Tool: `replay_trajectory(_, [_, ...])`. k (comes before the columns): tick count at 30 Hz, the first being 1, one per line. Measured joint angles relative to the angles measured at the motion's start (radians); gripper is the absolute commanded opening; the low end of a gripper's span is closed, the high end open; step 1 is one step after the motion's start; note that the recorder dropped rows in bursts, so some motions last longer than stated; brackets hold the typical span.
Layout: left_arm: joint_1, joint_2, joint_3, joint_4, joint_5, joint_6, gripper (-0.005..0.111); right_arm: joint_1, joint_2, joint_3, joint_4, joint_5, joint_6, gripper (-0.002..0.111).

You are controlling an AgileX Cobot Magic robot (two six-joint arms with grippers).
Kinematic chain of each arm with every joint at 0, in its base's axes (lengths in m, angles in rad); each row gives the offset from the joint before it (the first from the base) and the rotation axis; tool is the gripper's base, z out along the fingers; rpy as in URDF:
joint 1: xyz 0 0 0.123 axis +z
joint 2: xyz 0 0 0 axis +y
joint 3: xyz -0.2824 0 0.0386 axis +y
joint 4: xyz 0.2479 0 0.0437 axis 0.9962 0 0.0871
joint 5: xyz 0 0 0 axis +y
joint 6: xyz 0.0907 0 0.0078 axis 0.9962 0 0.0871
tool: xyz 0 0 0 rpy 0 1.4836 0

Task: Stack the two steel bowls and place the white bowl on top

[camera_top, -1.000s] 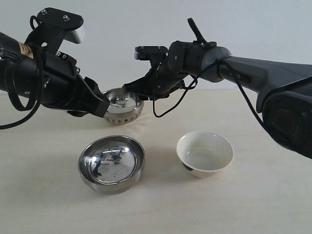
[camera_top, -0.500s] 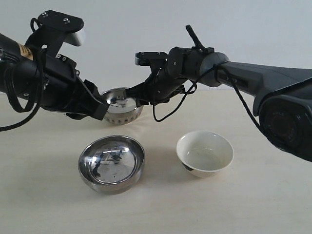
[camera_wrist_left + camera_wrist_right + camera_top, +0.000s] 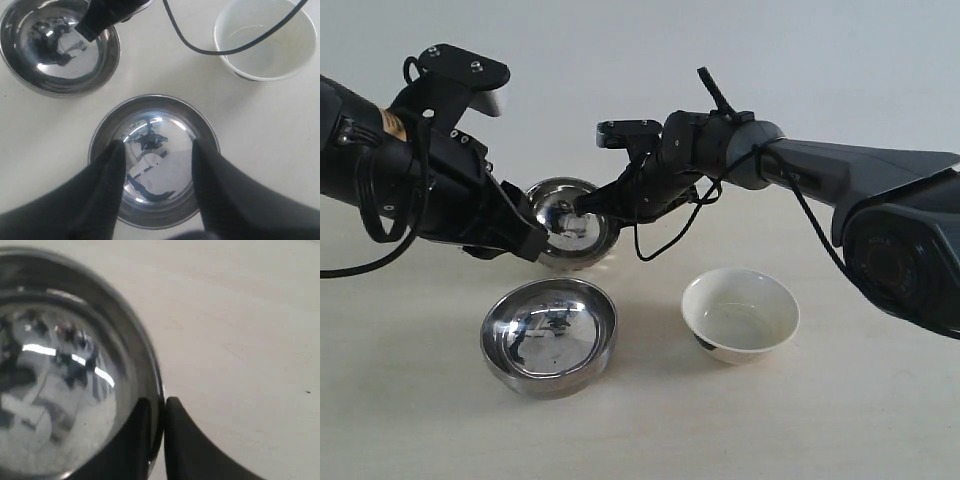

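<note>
The smaller steel bowl (image 3: 565, 230) (image 3: 55, 50) (image 3: 60, 390) is at the back, tipped with its mouth toward the front. My right gripper (image 3: 583, 203) (image 3: 159, 407) is shut on its rim, one finger inside and one outside. The wider steel bowl (image 3: 548, 335) (image 3: 155, 165) stands upright on the table in front of it. My left gripper (image 3: 530, 240) (image 3: 157, 147) hangs open above the wider bowl, with its fingers apart over the bowl's two sides. The white bowl (image 3: 740, 315) (image 3: 265, 40) stands upright to the right, with no gripper near it.
A black cable (image 3: 655, 235) (image 3: 200, 45) hangs in a loop from the right arm, between the smaller steel bowl and the white bowl. The pale table (image 3: 840, 420) runs out to the front and right. Both arms meet over the back left.
My right gripper has closed on the smaller steel bowl's rim. That bowl has tipped up so its mouth faces the front. The left arm has shifted slightly down.
</note>
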Motion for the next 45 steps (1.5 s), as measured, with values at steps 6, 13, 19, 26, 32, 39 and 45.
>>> replay_trajectory(6, [0.000, 0.000, 0.000, 0.021, 0.000, 0.000, 0.041, 0.000, 0.000, 0.000, 0.008, 0.000, -0.014, 0.000])
replay_trajectory(13, [0.000, 0.000, 0.000, 0.039, 0.000, 0.000, 0.041, 0.000, 0.000, 0.000, 0.010, -0.001, -0.014, 0.000])
replay_trajectory(19, [0.000, 0.000, 0.000, 0.045, 0.000, 0.000, 0.041, 0.000, -0.017, 0.000, 0.013, 0.004, -0.018, 0.000])
replay_trajectory(26, [0.000, 0.000, 0.000, 0.049, 0.000, 0.000, 0.041, 0.000, -0.033, 0.000, 0.013, 0.028, -0.026, 0.000])
replay_trajectory(32, [0.000, 0.000, 0.000, 0.049, 0.000, 0.000, 0.041, 0.000, -0.041, 0.000, 0.011, 0.066, -0.034, 0.000])
replay_trajectory(39, [0.000, 0.000, 0.000, 0.051, 0.000, 0.000, 0.041, 0.000, -0.104, 0.000, 0.005, 0.088, -0.036, 0.000])
replay_trajectory(45, [0.006, 0.000, 0.000, 0.065, 0.012, 0.000, 0.041, 0.000, -0.137, 0.000, 0.002, 0.135, -0.036, 0.000])
